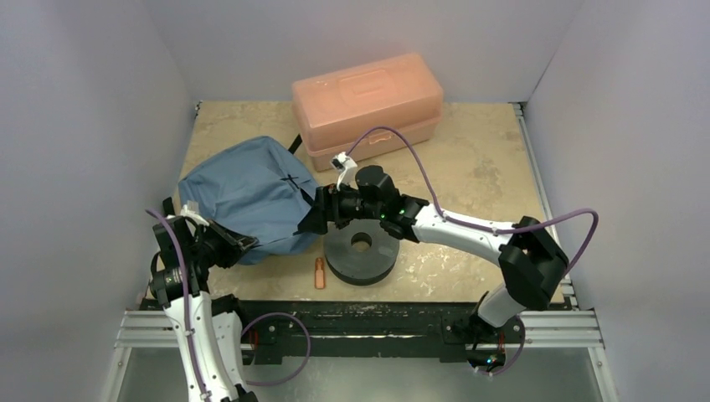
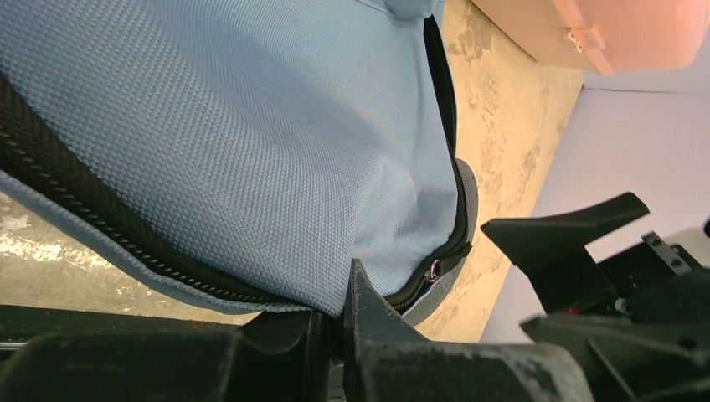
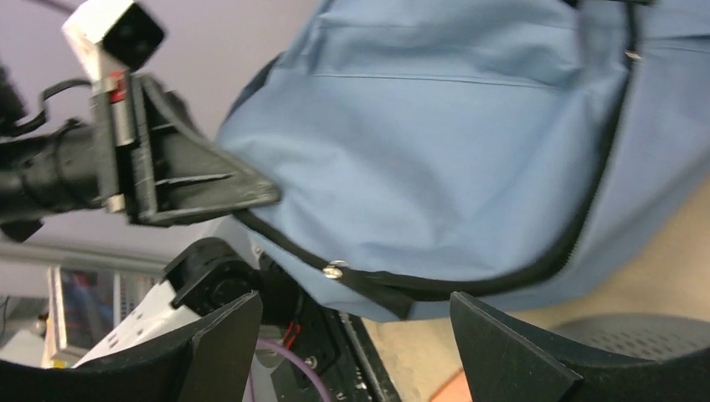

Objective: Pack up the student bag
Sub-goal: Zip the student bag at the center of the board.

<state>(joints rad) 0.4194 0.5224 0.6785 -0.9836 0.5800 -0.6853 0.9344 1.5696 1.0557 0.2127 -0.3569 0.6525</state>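
Student bag (image 1: 247, 193) x1: L hand (image 2: 347, 280) clenched on its zip edge, R hand (image 3: 353, 306) released; 1 pink box (image 1: 367, 105), 1 disc (image 1: 345, 256).

A rigid salmon-pink plastic box (image 1: 367, 105) stands at the far side of the table (image 1: 477, 159), its lid down, a moulded recess on top and a small clasp on its front face. The tabletop is beige, mottled like stone. Nearer the front edge lies a flat, dark grey disc (image 1: 373, 261) with a round hole through its middle. Just to its left, close but apart from it, lies a small copper-orange object (image 1: 319, 273), too small to identify. Pale walls (image 1: 84, 100) close in three sides, and a metal frame rail (image 1: 377, 332) runs along the near edge.
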